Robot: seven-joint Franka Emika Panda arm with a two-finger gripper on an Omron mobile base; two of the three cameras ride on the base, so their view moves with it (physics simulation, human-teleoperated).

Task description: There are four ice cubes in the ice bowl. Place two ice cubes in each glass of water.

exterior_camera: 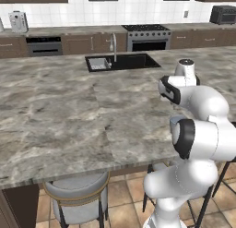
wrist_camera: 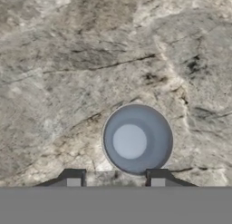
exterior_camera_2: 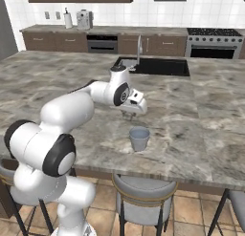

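Observation:
One glass of water (exterior_camera_2: 139,138) stands on the marble counter (exterior_camera_2: 201,125) near its front edge. From above it is a round grey tumbler (wrist_camera: 137,139) with a pale blue disc inside, and I see no ice in it. My gripper (wrist_camera: 115,178) hangs over the counter just behind and left of the glass (exterior_camera_2: 129,114), pointing down. It is open, and bare counter shows between its fingertips (wrist_camera: 72,177). The ice bowl, the ice cubes and the other glass are out of view.
A black sink (exterior_camera_2: 153,66) with a faucet (exterior_camera_2: 139,48) is set into the far side of the counter (exterior_camera: 122,62). Grey stools (exterior_camera_2: 143,189) stand under the front edge (exterior_camera: 76,190). A stove (exterior_camera: 146,37) and cabinets line the back wall.

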